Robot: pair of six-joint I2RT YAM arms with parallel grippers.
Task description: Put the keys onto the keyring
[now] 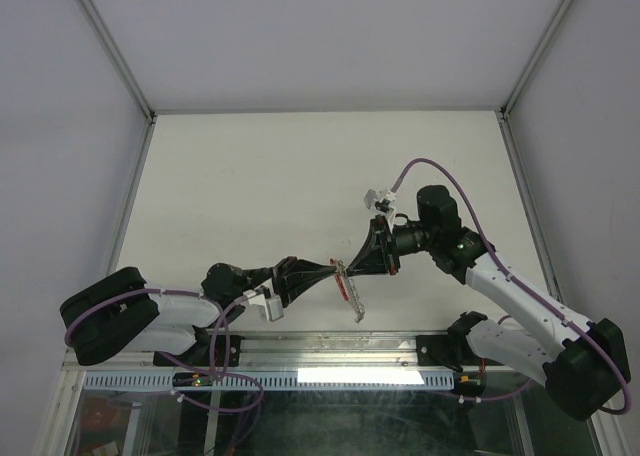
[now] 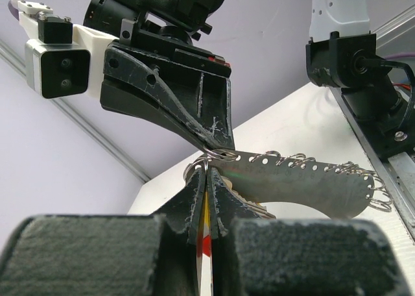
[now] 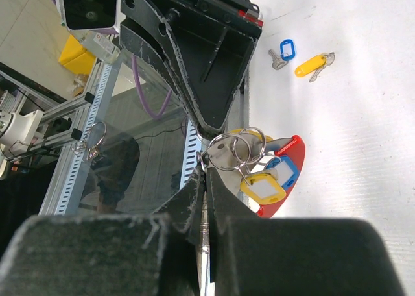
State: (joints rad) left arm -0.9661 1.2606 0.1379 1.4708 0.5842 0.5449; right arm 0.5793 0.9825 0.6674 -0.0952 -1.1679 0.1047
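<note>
Top view: left gripper and right gripper meet tip to tip, both pinched shut on the keyring above the table near its front edge; bare tabletop stretches beyond the keyring. Left wrist view: rings line its band. Right wrist view alone: tagged keys hang on the keyring; loose keys lie beyond it.

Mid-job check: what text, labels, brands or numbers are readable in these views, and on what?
No text is readable in any view.
Hanging yellow tag by the keyring: white insert, no writing visible.
Loose blue tag and loose yellow tag on the table: too small to tell.
</note>
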